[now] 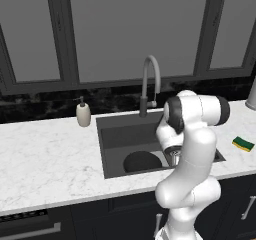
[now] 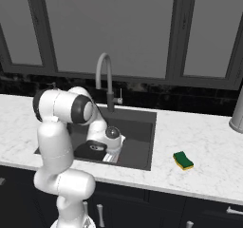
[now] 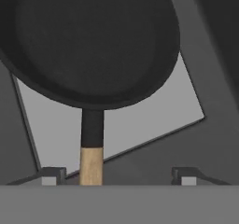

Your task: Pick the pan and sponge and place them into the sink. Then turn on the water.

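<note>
The black pan [image 1: 140, 161] lies in the dark sink [image 1: 131, 134], over the pale drain plate [image 3: 140, 120]. Its wooden handle [image 3: 91, 164] points toward my hand. My gripper [image 3: 119, 176] hangs just above that handle with its jaws wide apart, open and holding nothing; the handle stands nearer the left fingertip [image 3: 52, 174]. In the right base view the hand [image 2: 112, 136] is low inside the sink [image 2: 140, 127] beside the pan [image 2: 92, 148]. The yellow-green sponge [image 1: 243, 144] [image 2: 183, 160] rests on the counter right of the sink. The water is out of view.
A curved grey faucet [image 1: 150, 79] [image 2: 105, 75] rises behind the sink. A soap dispenser [image 1: 83, 114] stands at the sink's back left. A grey cylinder [image 2: 237, 115] stands at the far right of the marble counter [image 1: 50, 159].
</note>
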Robot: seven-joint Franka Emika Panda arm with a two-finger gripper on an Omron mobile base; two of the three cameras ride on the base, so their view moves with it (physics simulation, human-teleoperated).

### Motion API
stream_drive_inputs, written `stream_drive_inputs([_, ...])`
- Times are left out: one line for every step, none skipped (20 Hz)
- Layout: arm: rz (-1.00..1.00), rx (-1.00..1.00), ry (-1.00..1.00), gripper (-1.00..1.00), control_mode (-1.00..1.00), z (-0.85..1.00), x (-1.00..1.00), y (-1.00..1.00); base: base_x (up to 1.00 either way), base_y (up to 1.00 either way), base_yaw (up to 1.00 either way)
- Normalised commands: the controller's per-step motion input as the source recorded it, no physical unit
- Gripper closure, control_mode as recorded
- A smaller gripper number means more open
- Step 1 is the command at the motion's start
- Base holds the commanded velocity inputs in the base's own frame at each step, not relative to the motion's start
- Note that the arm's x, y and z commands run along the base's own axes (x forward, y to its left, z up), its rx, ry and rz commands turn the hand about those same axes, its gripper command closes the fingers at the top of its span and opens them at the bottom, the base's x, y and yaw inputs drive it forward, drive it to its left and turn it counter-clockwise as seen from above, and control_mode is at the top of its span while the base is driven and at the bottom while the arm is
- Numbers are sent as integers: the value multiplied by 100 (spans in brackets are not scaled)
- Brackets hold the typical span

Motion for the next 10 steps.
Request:
stream_drive_inputs([0,1,-1,-100,-100,73,-16,-24,0,0,0])
stream_drive_inputs([0,0,0,-100,-100,76,-18,-20,0,0,0])
stream_drive_inputs([0,0,0,-100,-100,84,-20,-16,0,0,0])
stream_drive_inputs([0,0,1,-100,-100,88,-24,-30,0,0,0])
stream_drive_inputs([0,0,3,-100,-100,84,-25,-30,0,0,0])
stream_drive_inputs([0,0,9,-100,-100,88,-13,-36,0,0,0])
stream_drive_inputs([0,0,8,-100,-100,85,-19,-37,0,0,0])
stream_drive_inputs([0,0,9,-100,-100,85,-19,-43,0,0,0])
stream_drive_inputs([0,0,9,-100,-100,83,-23,-47,0,0,0])
stream_drive_inputs([0,0,9,-100,-100,80,-26,-50,0,0,0])
